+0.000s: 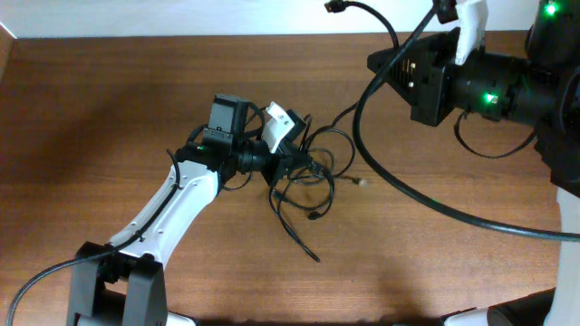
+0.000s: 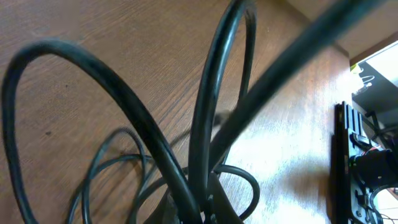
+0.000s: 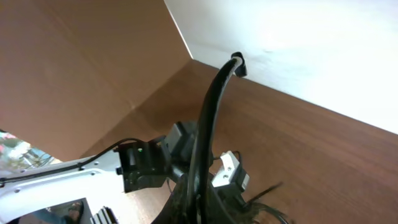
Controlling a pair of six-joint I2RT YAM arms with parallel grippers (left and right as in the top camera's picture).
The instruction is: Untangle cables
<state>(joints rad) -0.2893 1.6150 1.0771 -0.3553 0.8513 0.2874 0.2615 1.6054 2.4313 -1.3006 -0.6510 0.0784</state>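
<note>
A tangle of thin black cables [image 1: 306,172] lies at the table's middle, with small plug ends trailing toward the front. My left gripper [image 1: 288,161] sits in the tangle. In the left wrist view its jaws [image 2: 208,211] are shut on several cable strands [image 2: 205,112] that loop up close to the camera. My right gripper [image 1: 376,65] is raised at the back right, shut on one long black cable [image 1: 359,118]. That cable rises from the jaws [image 3: 199,205] to a plug end [image 3: 237,64] and also runs down to the tangle.
The wooden table [image 1: 109,109] ends at a white wall at the back. A brown cardboard wall [image 3: 74,62] stands at the left. The left arm's base [image 1: 118,281] is at the front left, the right arm's body [image 1: 566,181] along the right edge.
</note>
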